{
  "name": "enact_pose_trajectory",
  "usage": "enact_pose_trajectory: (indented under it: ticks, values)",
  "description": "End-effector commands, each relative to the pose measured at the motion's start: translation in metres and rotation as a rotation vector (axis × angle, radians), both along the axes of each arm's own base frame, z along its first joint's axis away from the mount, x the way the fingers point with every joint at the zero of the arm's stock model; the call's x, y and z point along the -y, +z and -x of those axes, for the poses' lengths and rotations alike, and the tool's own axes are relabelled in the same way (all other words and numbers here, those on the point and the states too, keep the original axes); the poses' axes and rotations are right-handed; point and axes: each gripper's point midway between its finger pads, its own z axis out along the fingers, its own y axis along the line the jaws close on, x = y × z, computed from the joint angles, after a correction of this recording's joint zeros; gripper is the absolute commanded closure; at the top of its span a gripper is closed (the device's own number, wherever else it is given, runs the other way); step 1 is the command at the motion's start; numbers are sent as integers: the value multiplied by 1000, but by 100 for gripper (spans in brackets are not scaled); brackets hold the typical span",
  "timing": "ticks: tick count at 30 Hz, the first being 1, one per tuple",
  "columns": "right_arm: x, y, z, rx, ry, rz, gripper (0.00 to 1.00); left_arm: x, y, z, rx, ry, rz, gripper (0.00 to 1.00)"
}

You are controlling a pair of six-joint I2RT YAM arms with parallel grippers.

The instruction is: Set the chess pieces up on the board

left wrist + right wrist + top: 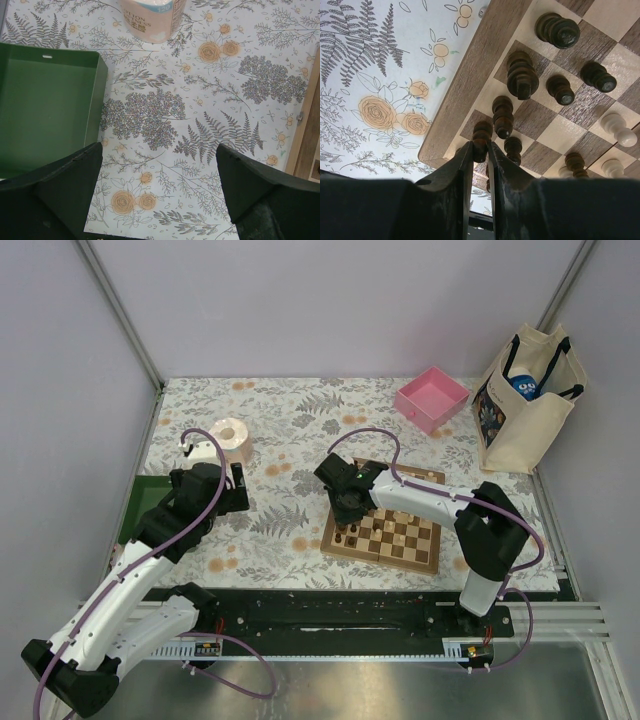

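The board [386, 559] lies right of centre, and its brown border [470, 85] crosses the right wrist view. My right gripper [480, 150] is shut on a dark brown chess piece [481, 136] over the square next to the board's corner square. Several dark pieces [522, 75] stand on nearby squares, with a pale piece [617, 129] further right. From above, my right gripper [345, 512] hangs over the board's left near corner. My left gripper [159, 185] is open over the flowered cloth, away from the board, with nothing between its fingers. In the top view my left gripper [238, 497] sits left of centre.
A green tray [45, 105] lies at the left edge of the table, with a tissue roll [232, 440] behind the left arm. A pink tray [432, 398] and a tote bag [525, 400] stand at the back right.
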Motion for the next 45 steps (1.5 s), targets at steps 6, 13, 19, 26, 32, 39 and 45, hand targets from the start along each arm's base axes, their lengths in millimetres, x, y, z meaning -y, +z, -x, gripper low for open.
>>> enact_pose_trajectory:
  ticks: [6, 13, 19, 26, 32, 39, 45]
  values:
    - [-3, 10, -1, 24, 18, -24, 70, 1, 1, -1, 9, -6, 9, 1]
    - [-5, 16, 1, 28, 28, -48, 64, 2, 1, -2, 6, -8, 10, 1]
    - [-7, 40, 2, 57, 43, -90, 55, 1, 1, -2, 8, -3, 7, 1]
    - [14, 84, -3, 167, 28, -85, 48, 1, 0, -2, 7, -4, 6, 1]
    - [45, 97, -24, 257, -84, -41, 38, 2, 0, -2, 5, -6, 8, 1]
    - [68, 73, -51, 173, -145, -31, 45, 1, 1, -1, 8, -6, 10, 1]
    - [64, 56, -62, 126, -143, -33, 49, 1, 1, -1, 9, -2, 9, 1]
